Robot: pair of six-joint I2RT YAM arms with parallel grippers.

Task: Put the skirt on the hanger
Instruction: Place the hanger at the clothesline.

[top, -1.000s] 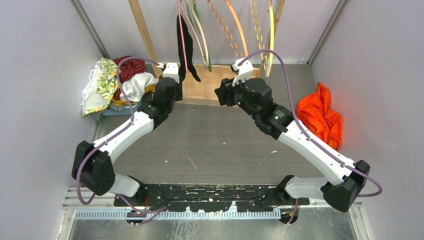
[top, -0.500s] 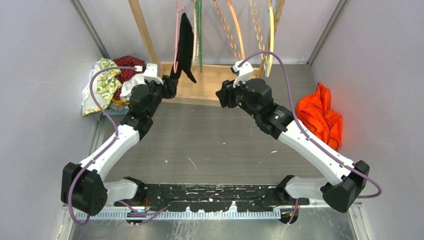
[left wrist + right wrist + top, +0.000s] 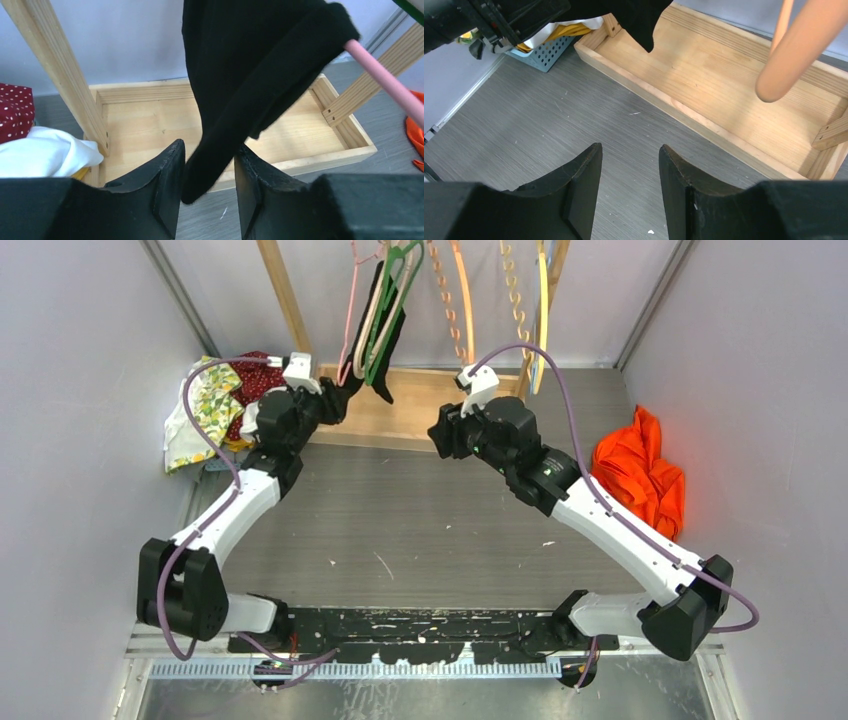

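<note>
Fabric of the black skirt (image 3: 250, 75) drapes over the pink hanger (image 3: 385, 82) on the rack above the wooden tray (image 3: 150, 120). Its lowest corner dangles between the half-spread jaws of the left gripper (image 3: 209, 150), likely so the cloth can be tugged straight. The jaws do not actually pinch it yet. The right gripper (image 3: 629, 150) hovers apart over bare floor, jaws spread and empty. Room is tight: the wooden upright (image 3: 55, 65) and the green hanger (image 3: 395, 300) crowd close, while the floor behind is free.
</note>
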